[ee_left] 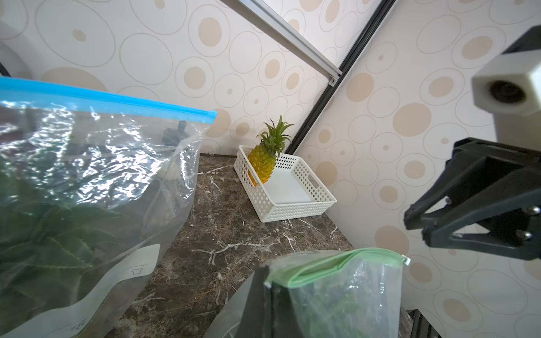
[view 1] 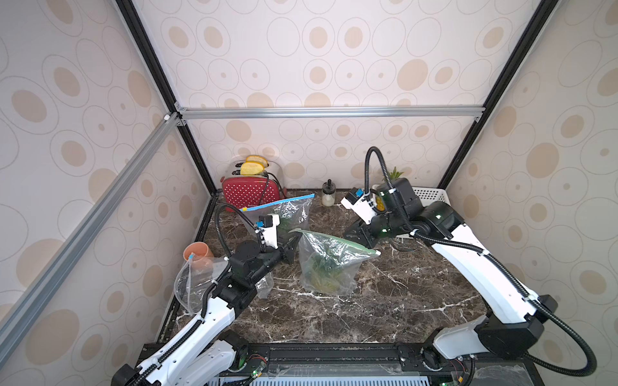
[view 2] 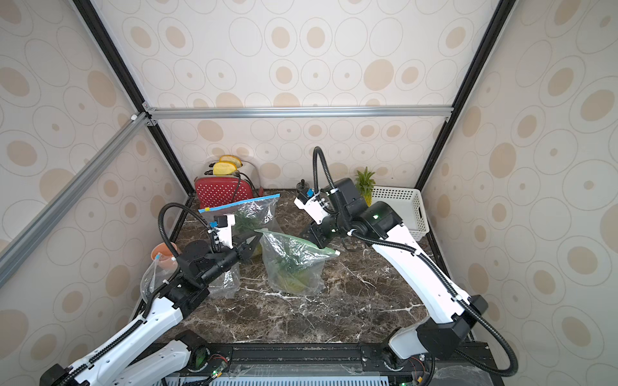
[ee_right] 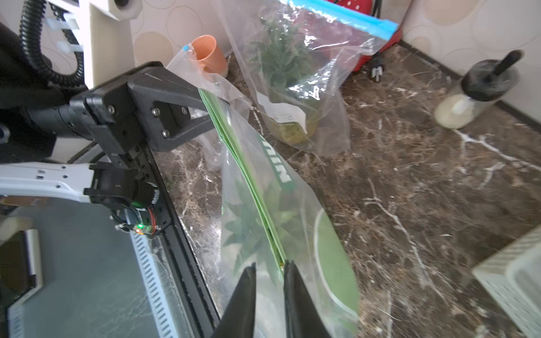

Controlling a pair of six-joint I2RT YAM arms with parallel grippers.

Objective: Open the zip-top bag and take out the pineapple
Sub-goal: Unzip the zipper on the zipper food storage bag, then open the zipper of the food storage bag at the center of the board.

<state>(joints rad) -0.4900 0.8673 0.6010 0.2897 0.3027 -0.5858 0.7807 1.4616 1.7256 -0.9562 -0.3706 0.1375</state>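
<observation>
A clear zip-top bag with a green zip strip [view 1: 337,242] stands mid-table, with the pineapple [view 1: 322,270] inside showing green leaves and a yellow body. My left gripper [ee_left: 270,281] is shut on the bag's left top corner, and in a top view [view 1: 294,239] it reaches in from the left. My right gripper [ee_right: 269,264] is at the other end of the strip with its jaws a little apart. The strip's end lies just below the fingertips. In both top views the right gripper [view 2: 306,238] hovers just over that end.
A second bag with a blue zip [view 1: 279,204] leans behind, in front of a red toaster [view 1: 249,194]. A white basket [ee_left: 292,202] at the back right holds another pineapple [ee_left: 263,159]. An orange cup [view 1: 197,254], an empty bag [view 1: 190,284] and a small jar [view 1: 328,195] also stand here.
</observation>
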